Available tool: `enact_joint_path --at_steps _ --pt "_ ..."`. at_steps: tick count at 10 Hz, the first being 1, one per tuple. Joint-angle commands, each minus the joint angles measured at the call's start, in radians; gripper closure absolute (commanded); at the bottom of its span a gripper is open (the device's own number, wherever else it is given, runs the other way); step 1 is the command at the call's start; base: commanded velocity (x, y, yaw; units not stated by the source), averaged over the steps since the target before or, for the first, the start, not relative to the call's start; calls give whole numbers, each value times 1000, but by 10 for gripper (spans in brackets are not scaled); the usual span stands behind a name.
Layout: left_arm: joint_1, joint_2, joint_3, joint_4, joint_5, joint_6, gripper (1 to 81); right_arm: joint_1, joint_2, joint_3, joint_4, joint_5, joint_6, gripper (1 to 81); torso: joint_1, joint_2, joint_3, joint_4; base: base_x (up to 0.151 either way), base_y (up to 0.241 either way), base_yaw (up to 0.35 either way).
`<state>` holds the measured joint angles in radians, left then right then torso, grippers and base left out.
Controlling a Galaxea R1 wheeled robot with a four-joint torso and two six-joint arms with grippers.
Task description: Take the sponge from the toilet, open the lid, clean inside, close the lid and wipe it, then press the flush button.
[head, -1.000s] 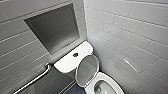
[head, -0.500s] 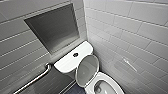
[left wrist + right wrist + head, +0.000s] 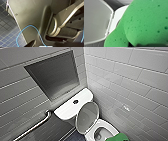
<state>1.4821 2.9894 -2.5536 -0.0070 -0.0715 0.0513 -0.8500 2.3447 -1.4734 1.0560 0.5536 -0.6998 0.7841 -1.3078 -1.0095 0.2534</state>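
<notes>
Apparently clamped on sponge at right gripper, judging by the crease pressed across the green foam; at left gripper, cannot tell whether released or clenched. Sits over near right edge of toilet rim, just beside raised lid; cannot tell whether touching rim or apart. Beyond, leaning back against tank, lid upright with grey underside facing open bowl.

Could slip from grip and drop into bowl, with foam soft and nothing beneath but the opening. Could nudge lid off its lean during a sweep near hinge edge, bringing it down on arm. Could snag on rim edge and twist loose if pushed down too steeply. Could also miss inside wall altogether, wiping rim alone.

Counted: one sponge, one toilet, one lid, one tank, one button on tank top, one bar on wall left of tank, one niche above tank, one cable by left arm.
</notes>
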Motion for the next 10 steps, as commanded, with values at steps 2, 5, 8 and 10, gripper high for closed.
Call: enact_joint_path --at_steps 2,5,8,10 --pt "16 -12 1 2 84 4 10 234 101 -182 276 -104 -202 811 0 0 0 0 0 0 0" --pt "16 -21 1 -8 84 4 10 353 223 -433 370 -278 -306 811 0 0 0 0 0 0 0" --pt "17 -18 0 -8 84 2 10 375 342 -637 358 -437 -307 811 0 0 0 0 0 0 0" --pt "16 -16 1 -8 84 2 10 395 426 -728 355 -443 -308 811 0 0 0 0 0 0 0"
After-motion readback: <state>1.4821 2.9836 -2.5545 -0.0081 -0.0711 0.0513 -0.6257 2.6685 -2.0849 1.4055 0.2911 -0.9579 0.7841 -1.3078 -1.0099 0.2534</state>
